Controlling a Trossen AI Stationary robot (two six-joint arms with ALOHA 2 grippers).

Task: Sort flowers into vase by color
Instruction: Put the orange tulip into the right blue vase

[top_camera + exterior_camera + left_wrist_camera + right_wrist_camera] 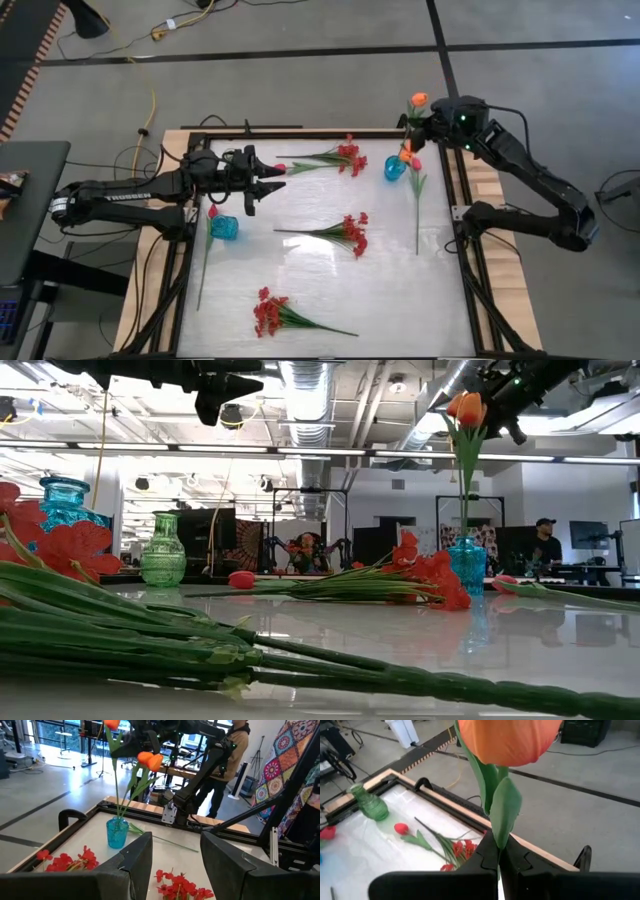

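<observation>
My right gripper is up over the far right corner, shut on an orange tulip whose bud stands above the fingers. Its stem runs down to the blue vase, where a second orange tulip leans in the mouth. My left gripper hovers open over the table's left side, near a red-pink tulip bud lying on the table. Red sprays lie flat. Another pink tulip lies by the blue vase. My right gripper pinches the orange tulip's stem and leaf just below the bud between its two shut fingers, coming level from the right and across the stem. The tulip stands upright, and its stem's lower end reaches the blue vase's mouth.
A second blue vase stands near the left edge with a red-pink tulip beside it. A green vase stands at the far left. A black frame rims the table. A person stands beyond the far side.
</observation>
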